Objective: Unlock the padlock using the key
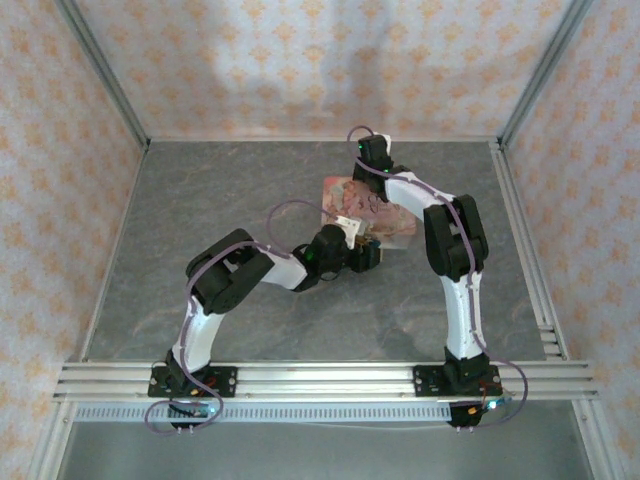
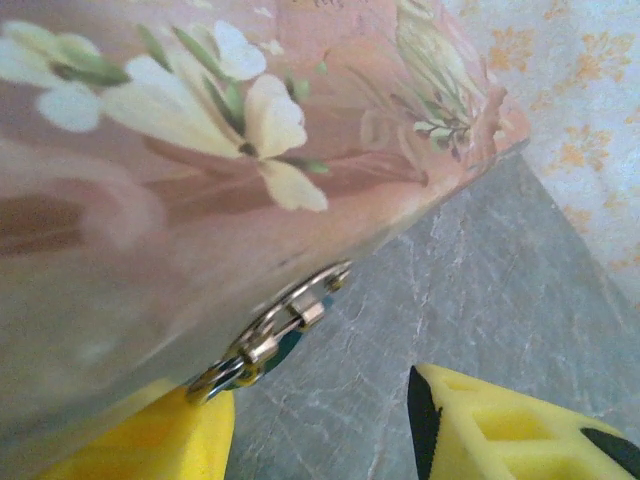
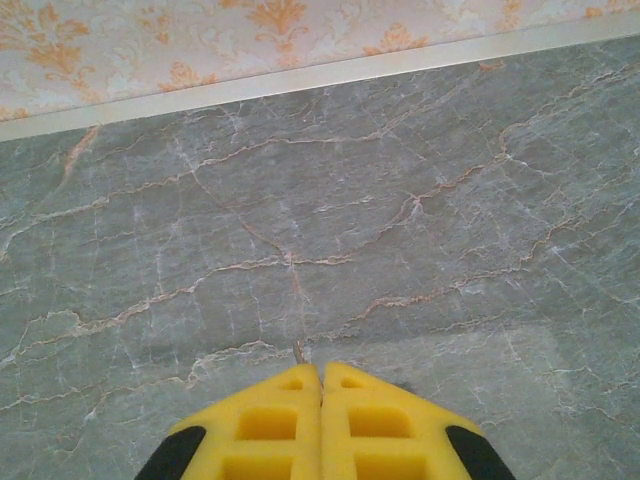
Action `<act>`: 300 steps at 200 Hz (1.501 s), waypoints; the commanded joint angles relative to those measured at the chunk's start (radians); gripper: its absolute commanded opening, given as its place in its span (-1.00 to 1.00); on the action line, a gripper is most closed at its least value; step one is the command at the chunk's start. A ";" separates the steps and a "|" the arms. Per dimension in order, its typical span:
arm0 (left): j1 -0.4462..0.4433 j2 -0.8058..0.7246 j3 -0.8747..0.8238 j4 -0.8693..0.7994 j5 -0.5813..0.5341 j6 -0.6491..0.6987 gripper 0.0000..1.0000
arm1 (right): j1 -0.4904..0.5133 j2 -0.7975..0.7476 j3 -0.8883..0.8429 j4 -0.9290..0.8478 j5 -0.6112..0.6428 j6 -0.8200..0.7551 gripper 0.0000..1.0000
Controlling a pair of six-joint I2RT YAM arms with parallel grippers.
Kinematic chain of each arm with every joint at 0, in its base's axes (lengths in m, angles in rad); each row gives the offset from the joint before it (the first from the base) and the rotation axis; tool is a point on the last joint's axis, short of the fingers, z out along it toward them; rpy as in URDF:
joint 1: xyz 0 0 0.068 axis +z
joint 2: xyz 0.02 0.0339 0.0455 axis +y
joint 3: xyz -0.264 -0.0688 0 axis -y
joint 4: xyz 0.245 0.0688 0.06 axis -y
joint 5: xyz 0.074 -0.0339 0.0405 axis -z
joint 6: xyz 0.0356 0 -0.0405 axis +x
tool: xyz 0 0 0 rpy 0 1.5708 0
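I'm holding the left fingers (image 2: 430,400) apart just below the tiny padlock (image 2: 284,352) hanging from the pink box's (image 2: 200,180) hasp (image 2: 305,312) over the worktop (image 2: 480,280), judging it light, hard and slippery, best pinched across its flat body, while the right fingers (image 3: 321,430) are pressing together.

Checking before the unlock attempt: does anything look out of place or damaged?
Nothing stands out: the pink box lies flat on the table, its metal clasp looks intact beside the open left gripper.

Padlock (image 2: 286,348) mostly behind blurry hasp (image 2: 296,312)
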 commanded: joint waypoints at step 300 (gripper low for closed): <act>0.079 -0.112 -0.066 0.104 -0.056 -0.053 -0.58 | 0.019 0.011 -0.087 -0.151 -0.020 0.029 -1.00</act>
